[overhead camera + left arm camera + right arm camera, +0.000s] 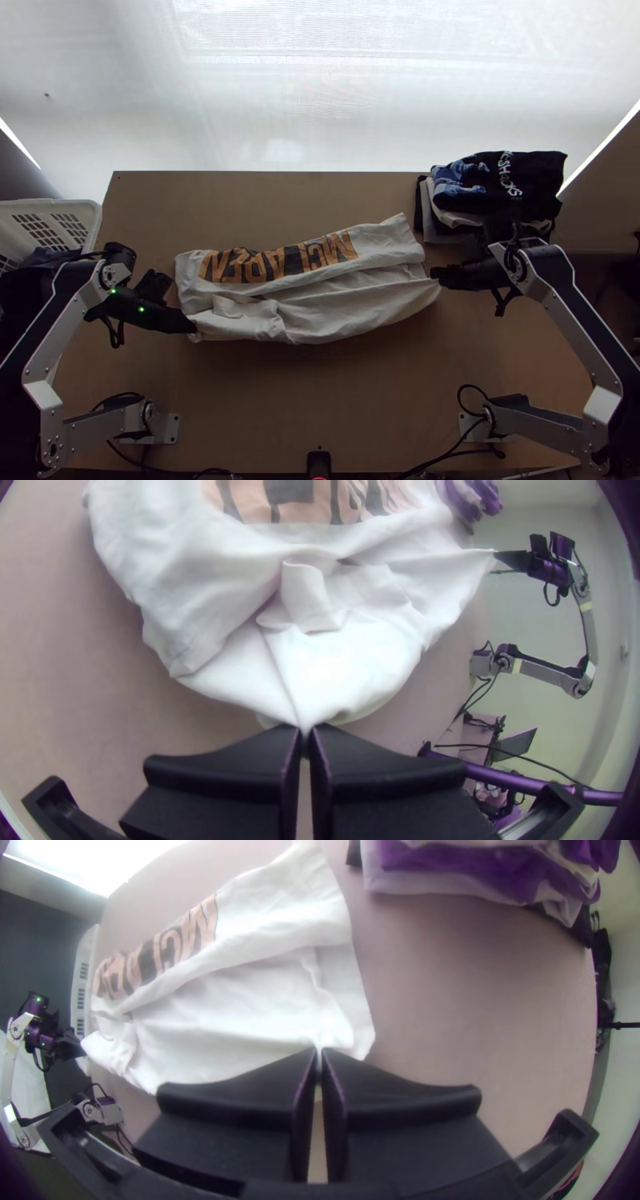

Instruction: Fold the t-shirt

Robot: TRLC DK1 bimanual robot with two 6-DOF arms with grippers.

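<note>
Black device (pixel 318 464) at the bench's (pixel 280 384) near edge, mid-span. Beyond it, t-shirt (pixel 352 308) mid-bench, long way left to right, partly folded, print showing on the far side, bunched toward its left end. Left gripper (pixel 305 735): fingers closed, pinching cloth at the shirt's near-left corner. Right gripper (pixel 319 1055): also closed, pinching the near-right end. Clothes stack (pixel 496 188) at bench far-right corner.

Handling: looks light, limp, not fragile; probably decent friction, won't hold shape. Both end pinches look right for carrying the near edge to the far one. Pull lightly taut first, or the bunching gets folded in. Small bite, so a hard tug could slip.
</note>
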